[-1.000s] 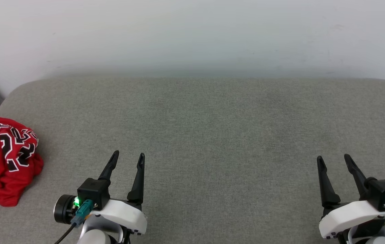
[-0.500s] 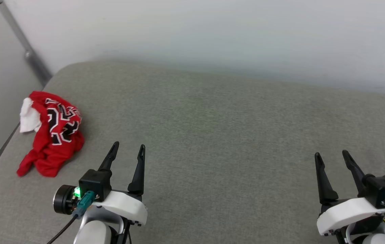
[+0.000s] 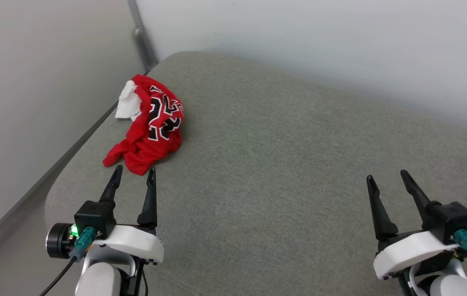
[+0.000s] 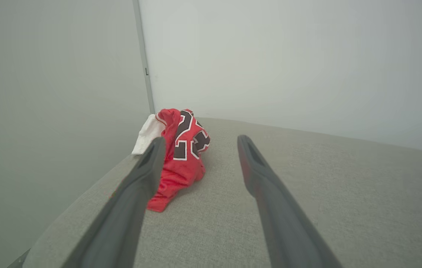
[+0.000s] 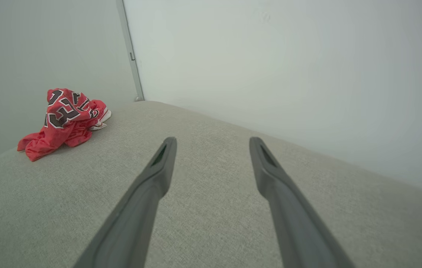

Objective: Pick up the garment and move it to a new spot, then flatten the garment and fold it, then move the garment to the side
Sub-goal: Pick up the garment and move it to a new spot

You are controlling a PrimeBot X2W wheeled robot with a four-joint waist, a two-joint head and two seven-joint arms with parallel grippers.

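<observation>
The garment point(image 3: 151, 131) is a red jersey with black, white-edged lettering. It lies crumpled in one heap on the grey padded surface point(image 3: 278, 144), near the surface's left edge and far corner, at about 10 o'clock from the middle of the head view. A white part of it shows on the side toward the wall, at 11 o'clock of the heap, and a thin red end trails out at 7 o'clock. Nothing holds it.

The left gripper point(image 3: 134, 168) is at 7 o'clock in the head view. Its two dark fingers stand apart with nothing between them and point to 12 o'clock, with their tips close to the near edge of the heap. In the left wrist view the garment point(image 4: 184, 156) is partly behind the left finger point(image 4: 147, 167), at 11 o'clock. The tip does not touch the cloth.

The right gripper point(image 3: 386, 175) is at 4 o'clock, well apart from the garment, with its fingers also spread and empty, well above bare grey surface. From its wrist view the garment point(image 5: 62, 119) is far away at 10 o'clock, before the pale wall point(image 3: 299, 33) and a grey corner strip point(image 3: 140, 37)
</observation>
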